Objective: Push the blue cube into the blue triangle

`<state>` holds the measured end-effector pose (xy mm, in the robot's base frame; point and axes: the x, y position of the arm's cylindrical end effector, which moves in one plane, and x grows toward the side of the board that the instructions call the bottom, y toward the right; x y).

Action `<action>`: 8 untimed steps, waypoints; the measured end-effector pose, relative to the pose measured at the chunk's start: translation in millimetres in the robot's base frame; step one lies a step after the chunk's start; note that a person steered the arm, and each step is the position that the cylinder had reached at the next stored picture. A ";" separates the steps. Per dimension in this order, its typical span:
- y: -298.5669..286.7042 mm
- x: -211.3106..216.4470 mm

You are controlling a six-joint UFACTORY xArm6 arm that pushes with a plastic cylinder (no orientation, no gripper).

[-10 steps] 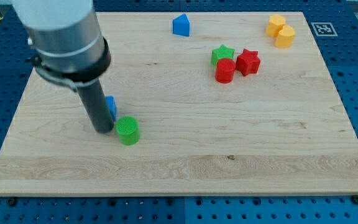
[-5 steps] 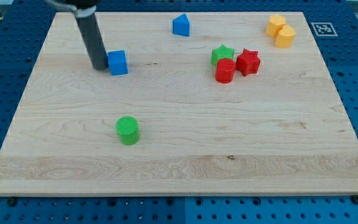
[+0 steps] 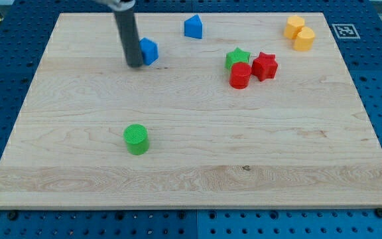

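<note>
The blue cube (image 3: 149, 50) lies in the upper middle of the wooden board (image 3: 191, 172). My tip (image 3: 135, 65) touches the cube's left side, and the rod hides part of it. The blue triangle (image 3: 193, 26) stands near the board's top edge, up and to the right of the cube, with a clear gap between them.
A green star (image 3: 237, 57), a red cylinder (image 3: 240, 76) and a red star (image 3: 265, 66) cluster right of centre. Two yellow blocks (image 3: 299, 33) sit at the top right. A green cylinder (image 3: 136, 139) stands lower left of centre.
My tip has moved up and to the right, pushing the blue cube from beside the green cylinder up towards the blue triangle. The other blocks have not moved.
</note>
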<state>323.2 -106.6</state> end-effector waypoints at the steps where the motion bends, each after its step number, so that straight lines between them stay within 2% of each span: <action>1: 4.9 -41.6; 4: 13.9 -26.0; 6: 45.1 -66.2; 8: 45.2 -52.9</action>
